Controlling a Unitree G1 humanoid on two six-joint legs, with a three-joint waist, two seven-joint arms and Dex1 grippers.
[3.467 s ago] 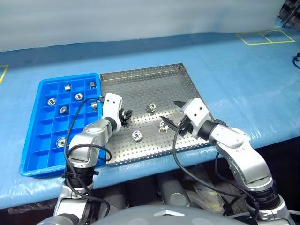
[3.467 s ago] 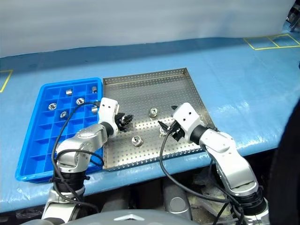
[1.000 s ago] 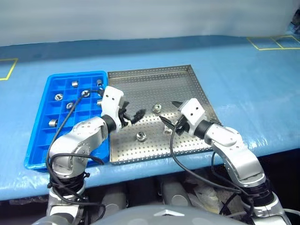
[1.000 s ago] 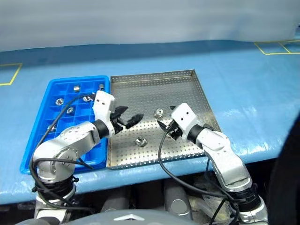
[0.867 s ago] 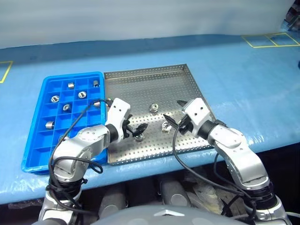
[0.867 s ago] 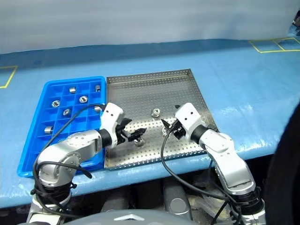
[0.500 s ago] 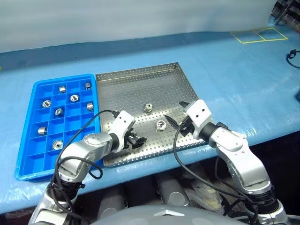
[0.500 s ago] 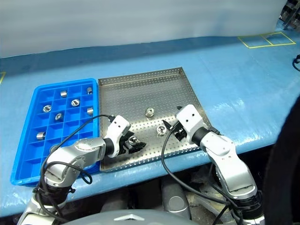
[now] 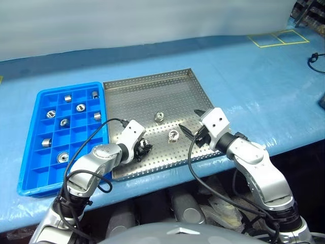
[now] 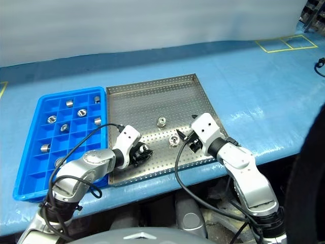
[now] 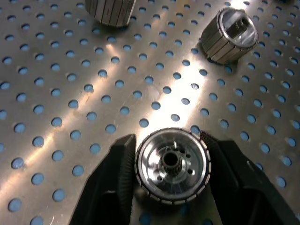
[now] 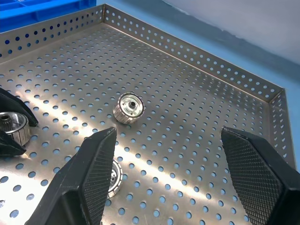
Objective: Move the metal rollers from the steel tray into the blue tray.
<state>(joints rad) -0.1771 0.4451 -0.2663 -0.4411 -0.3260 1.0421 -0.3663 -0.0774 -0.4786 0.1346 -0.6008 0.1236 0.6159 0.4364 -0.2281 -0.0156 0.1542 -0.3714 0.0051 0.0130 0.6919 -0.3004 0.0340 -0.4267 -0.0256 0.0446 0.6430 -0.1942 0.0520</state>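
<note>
The steel tray (image 9: 152, 91) lies flat on the blue surface, square and shallow, its floor dotted with small holes. Touching its left rim sits the blue tray (image 9: 31, 152), a plastic grid of small square pockets. Eight shiny rollers rest in separate pockets there, among them one (image 9: 63, 157) near the front. Three more remain on the steel: one roller (image 9: 159, 116) mid-tray, another (image 9: 173, 135) just in front of it, and a third roller (image 11: 172, 166) near the front-left, standing on end, hole up, pinched between the left hand's (image 9: 143, 149) fingers.

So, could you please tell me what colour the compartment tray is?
Bright blue; the blue tray shows best in the left eye view.
</note>
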